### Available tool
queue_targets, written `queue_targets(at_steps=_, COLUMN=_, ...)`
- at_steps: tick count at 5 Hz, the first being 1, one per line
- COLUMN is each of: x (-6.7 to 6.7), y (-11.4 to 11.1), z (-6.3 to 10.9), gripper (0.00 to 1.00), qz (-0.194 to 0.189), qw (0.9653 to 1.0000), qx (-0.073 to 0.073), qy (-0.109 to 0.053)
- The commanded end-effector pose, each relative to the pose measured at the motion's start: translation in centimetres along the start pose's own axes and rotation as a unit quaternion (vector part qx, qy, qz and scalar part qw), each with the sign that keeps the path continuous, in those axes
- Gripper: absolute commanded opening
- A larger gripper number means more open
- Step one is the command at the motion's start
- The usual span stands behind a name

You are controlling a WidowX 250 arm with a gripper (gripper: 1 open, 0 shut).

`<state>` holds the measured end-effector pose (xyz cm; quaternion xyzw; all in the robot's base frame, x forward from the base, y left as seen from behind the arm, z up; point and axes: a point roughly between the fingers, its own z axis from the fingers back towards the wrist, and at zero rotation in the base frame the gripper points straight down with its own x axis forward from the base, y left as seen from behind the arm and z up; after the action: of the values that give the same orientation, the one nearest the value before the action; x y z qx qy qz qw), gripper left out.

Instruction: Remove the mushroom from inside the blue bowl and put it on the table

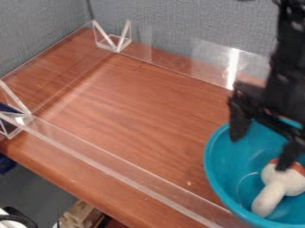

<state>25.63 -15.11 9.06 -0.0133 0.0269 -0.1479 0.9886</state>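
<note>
My gripper [267,142] is hanging over the bowl [230,152] at the right side of the table [131,107], pointing straight down w/ both black fingers [240,121] spread wide and nothing between them. One finger is sitting over the bowl's far-left rim area; the other is dropping toward the bowl's inside, its tip just above the mushroom [276,187]. Whether that tip is touching the cap, I can't tell from this angle.

The mushroom is lying on its side inside the bowl, toward the lower right, cream stem pointing down-left and orange-red cap up by the finger. The cap is partly hidden behind the finger.

The bowl is resting on the wood near the front-right corner, cut off by the pic's right and bottom edges. Clear acrylic walls [102,156] are running along the front, left and back of the table, w/ small triangular brackets [113,36] at the back-left corner. A grey backdrop [155,18] is filling the space behind.
</note>
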Motion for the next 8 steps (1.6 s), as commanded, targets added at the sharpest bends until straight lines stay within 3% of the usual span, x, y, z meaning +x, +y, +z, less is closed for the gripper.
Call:
queue_targets(at_steps=1, x=-0.1, y=-0.9, z=-0.2, gripper=1.0, qz=-0.005, qw=0.9998, qx=-0.003, qy=-0.018)
queue_targets(at_steps=2, x=-0.1, y=-1.4, z=-1.1, gripper=1.0, qz=-0.008, qw=0.9997, qx=-0.005, qy=-0.021)
queue_targets(at_steps=3, x=-0.6, y=-1.5, z=-0.8, gripper=1.0, qz=0.002, qw=0.9993, qx=-0.004, qy=-0.036)
queue_targets(at_steps=6, x=-2.0, y=-1.3, z=1.8, gripper=1.0, qz=0.021, qw=0.9946, qx=-0.003, qy=-0.101)
queue_targets(at_steps=8, x=-2.3, y=-1.9, z=1.3, gripper=1.0, qz=0.023, qw=0.9914, qx=-0.002, qy=-0.129)
